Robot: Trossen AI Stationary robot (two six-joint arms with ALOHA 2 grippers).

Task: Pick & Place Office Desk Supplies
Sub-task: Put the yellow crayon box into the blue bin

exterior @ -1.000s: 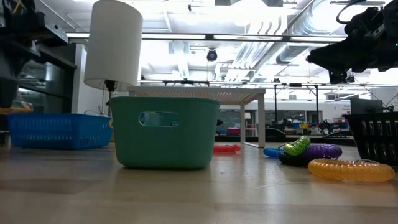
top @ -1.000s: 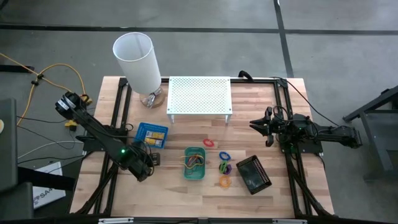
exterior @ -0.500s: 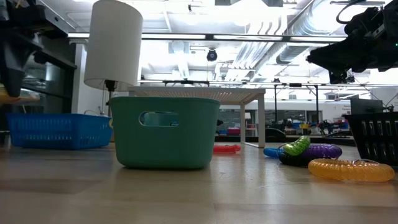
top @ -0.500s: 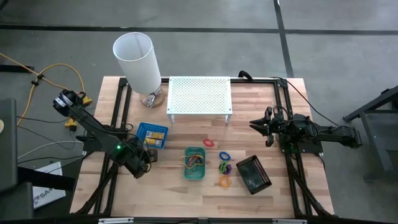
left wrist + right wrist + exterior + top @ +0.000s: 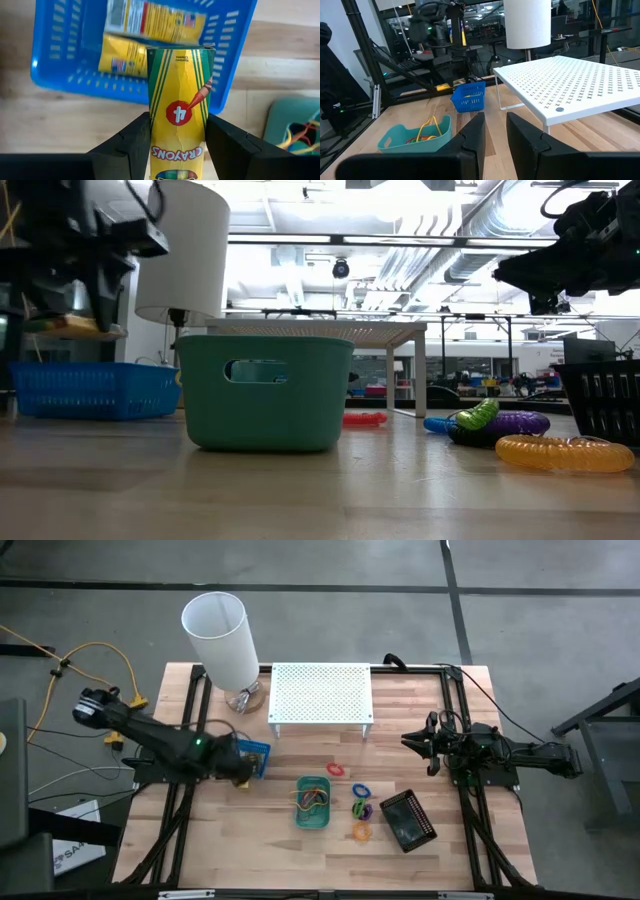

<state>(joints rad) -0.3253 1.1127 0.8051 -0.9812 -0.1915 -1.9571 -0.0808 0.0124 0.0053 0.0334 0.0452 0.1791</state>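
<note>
- My left end effector (image 5: 176, 145) is clamped on a crayon box (image 5: 179, 117), fingers on both sides.
- In the last second I've swung it from the bare counter (image 5: 270, 830) over to the blue tray's (image 5: 256, 750) near edge.
- Two boxes lie inside; a release should come next.
- My right end effector (image 5: 418, 740) waits, part open, empty.

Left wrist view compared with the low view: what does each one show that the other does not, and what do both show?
Only the left wrist view shows the print on the crayon box held between the left gripper's fingers, and two more yellow boxes lying inside the blue basket.

Only the low view shows the white lamp, the perforated shelf, the coiled rings, the black basket and the right gripper raised above them.

Both show the blue basket and the green basket.
</note>
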